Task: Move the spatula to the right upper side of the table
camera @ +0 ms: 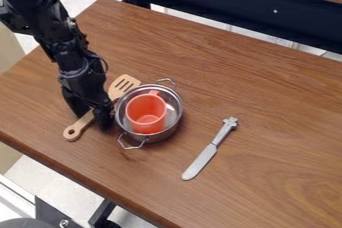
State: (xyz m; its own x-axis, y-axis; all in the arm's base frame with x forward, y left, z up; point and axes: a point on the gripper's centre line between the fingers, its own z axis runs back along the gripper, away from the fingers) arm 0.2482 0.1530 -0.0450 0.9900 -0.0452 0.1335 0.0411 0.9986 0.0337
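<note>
Arm links (pixel 63 47), black and jointed, come down at a slant from the far left corner of the view, running toward the near right over the left part of the wooden bench (pixel 267 92). The wrist is low, and the tool (pixel 92 120) at its end points down at the bench top, just left of the pot (pixel 173 113). Its two fingers (pixel 104 120) stand well parted, one on the left and one on the right near the pot, with the handle of the spatula (pixel 123 86) running through the gap between them. The tool does not look closed on the handle; whether either finger touches it cannot be told.

The spatula is pale wood and lies on the bench at a diagonal, low under the tool. Its slotted head is on the far right side of the tool, next to the pot's far left rim, and the rounded handle end, with a hole through it, sticks out on the near left side. The middle of it is partly hidden by the tool.

The metal pot has two wire handles, one on its far side and one on its near left, and an orange-red cup (pixel 147 114) is inside it. Farther right, well apart from the pot, a silver-coloured knife (pixel 212 148) lies slantwise, blade toward the near left and handle toward the far right. Beyond the bench's far edge is a dark blue frame (pixel 200 2) with a wooden top.
</note>
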